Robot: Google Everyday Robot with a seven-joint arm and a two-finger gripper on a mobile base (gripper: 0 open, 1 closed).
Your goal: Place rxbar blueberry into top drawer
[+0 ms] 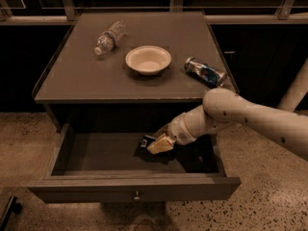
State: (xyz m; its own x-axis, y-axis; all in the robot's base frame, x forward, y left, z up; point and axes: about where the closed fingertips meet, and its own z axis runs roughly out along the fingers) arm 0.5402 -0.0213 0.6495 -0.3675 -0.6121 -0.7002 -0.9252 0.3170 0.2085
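Observation:
The top drawer (134, 186) is pulled open below the table top, its round knob at the front centre. My gripper (155, 145) reaches down into the drawer from the right. It is opening around the rxbar blueberry (144, 142), a small dark bar with a white patch at its end. The bar sits low over the drawer floor, right of the middle. I cannot tell whether it touches the floor. The gripper hides part of the bar.
On the table top (72, 76) lie a clear plastic bottle (109, 36) on its side at the back left, a white bowl (148, 59) in the middle, and a crushed blue-silver can (205, 71) near the right edge. My arm (240, 114) crosses the drawer's right side.

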